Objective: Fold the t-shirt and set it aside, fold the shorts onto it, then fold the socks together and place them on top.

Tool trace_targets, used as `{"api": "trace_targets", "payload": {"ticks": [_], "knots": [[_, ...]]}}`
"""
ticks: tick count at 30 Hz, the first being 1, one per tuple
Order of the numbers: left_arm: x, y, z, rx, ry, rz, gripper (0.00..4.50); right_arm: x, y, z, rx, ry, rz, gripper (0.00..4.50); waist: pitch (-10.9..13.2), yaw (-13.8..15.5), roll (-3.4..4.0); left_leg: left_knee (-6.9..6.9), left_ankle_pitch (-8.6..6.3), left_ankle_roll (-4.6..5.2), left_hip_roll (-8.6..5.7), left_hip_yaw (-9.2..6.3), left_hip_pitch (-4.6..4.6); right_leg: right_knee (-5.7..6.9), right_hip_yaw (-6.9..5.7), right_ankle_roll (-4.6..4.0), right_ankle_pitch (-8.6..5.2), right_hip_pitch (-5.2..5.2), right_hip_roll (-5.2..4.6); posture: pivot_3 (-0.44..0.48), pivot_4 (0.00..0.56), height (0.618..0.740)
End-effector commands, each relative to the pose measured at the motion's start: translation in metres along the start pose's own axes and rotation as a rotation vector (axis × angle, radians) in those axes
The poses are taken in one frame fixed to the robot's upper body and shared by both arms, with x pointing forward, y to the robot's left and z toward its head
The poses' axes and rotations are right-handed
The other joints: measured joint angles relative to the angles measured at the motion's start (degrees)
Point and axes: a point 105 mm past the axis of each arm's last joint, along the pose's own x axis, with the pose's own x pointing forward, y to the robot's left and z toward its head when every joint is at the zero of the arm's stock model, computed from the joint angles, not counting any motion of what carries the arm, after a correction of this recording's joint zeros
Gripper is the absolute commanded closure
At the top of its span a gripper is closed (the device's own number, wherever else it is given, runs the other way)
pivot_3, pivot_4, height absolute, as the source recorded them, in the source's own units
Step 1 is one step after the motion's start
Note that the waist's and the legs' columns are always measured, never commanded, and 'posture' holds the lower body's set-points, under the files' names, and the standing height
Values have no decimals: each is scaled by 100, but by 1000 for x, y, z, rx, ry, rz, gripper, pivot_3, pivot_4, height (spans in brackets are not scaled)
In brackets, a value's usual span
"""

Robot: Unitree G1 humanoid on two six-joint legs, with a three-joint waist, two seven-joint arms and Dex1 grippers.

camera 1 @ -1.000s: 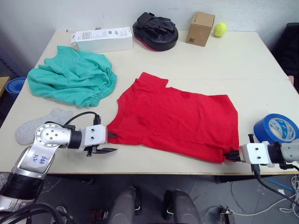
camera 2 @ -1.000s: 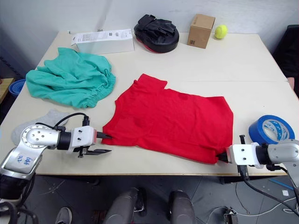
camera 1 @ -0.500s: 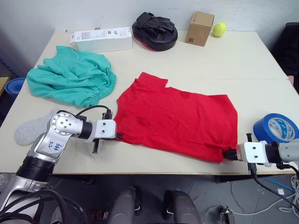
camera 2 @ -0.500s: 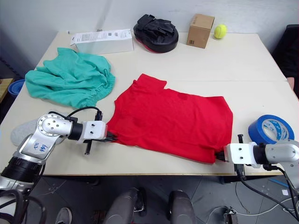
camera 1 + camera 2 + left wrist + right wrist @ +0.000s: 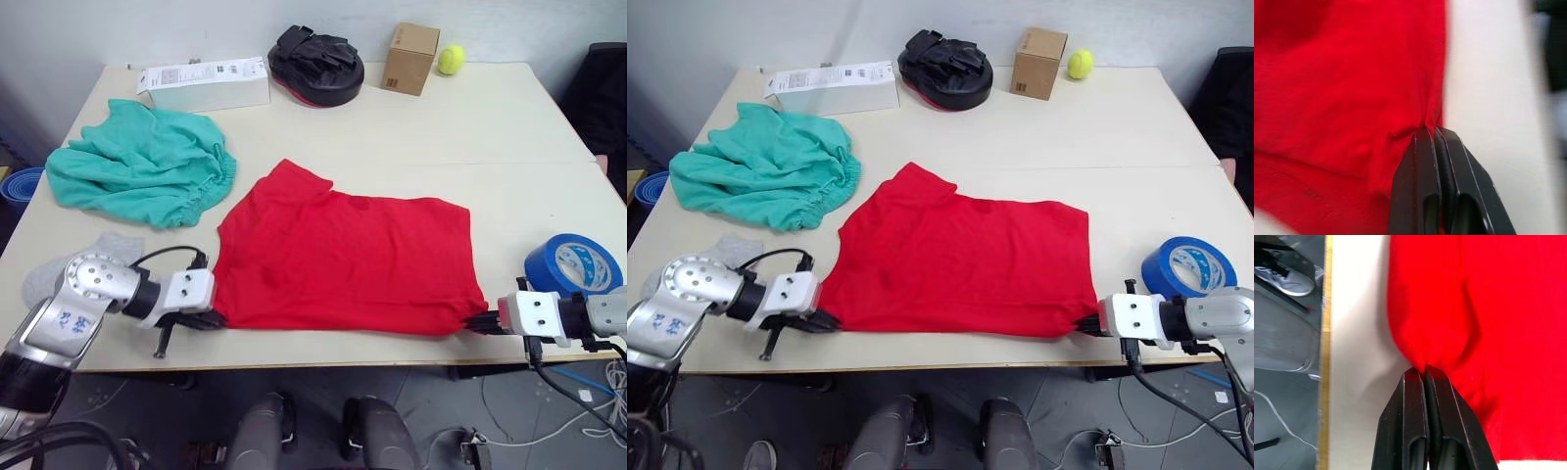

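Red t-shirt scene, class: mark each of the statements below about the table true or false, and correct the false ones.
1. Both grippers are shut on the t-shirt. True: the left gripper and the right gripper each pinch a near corner.
2. The shorts lie folded on the t-shirt. False: they lie bunched up beside it.
3. The blue tape roll sits near the right gripper. True.
4. The tennis ball rests on the t-shirt. False: it lies at the far edge, next to the cardboard box.

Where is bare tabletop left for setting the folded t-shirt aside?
The widest bare stretch lies beyond the t-shirt, below the cardboard box and tennis ball, right of the shorts. The left side is crowded by shorts and socks; blue tape fills the near right corner.
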Motion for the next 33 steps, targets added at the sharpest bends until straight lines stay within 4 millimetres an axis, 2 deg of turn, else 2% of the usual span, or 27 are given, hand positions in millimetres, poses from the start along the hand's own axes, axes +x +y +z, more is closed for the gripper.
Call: {"api": "trace_targets", "payload": {"ticks": [1, 10, 21, 23, 26, 33], "knots": [[-3, -8, 4, -16, -4, 12, 4465, -9, 0, 3, -40, 15, 17, 4500, 0, 44, 0, 1, -1, 1, 0, 0, 0, 0, 0, 0, 0, 1, -1, 0, 150, 740], [11, -12, -6, -49, 10, 132, 4465, -14, 14, -7, -21, 62, 119, 4500, -5, 102, 15, 1, -17, -25, -2, -1, 2, -6, 5, -1, 0, 2, -6, 0, 150, 740], [13, -9, -9, -105, -45, 158, 4465, -13, 9, -3, -5, 44, 88, 4500, -12, 214, 31, 2, -17, -26, -2, 0, 2, -20, 7, -5, -2, 7, -7, 0, 150, 740], [12, -9, -8, -123, -58, 154, 4016, -14, 11, -2, 17, 41, 89, 4500, -11, 219, 32, 2, -17, -26, -3, 0, 2, -23, 7, -5, -2, 7, -7, 0, 150, 740], [9, -9, -5, -133, -67, 154, 3225, -16, 11, 2, 53, 31, 89, 3827, -10, 220, 34, 0, -17, -26, -3, 0, 1, -29, 6, -6, -2, 8, -7, 0, 150, 740], [-4, -1, 0, -172, -98, 171, 1163, -21, 8, 17, 100, -9, 81, 1446, -10, 214, 35, -3, -17, -25, -3, 0, -1, -38, 6, -9, -4, 9, -7, 0, 150, 740]]}}
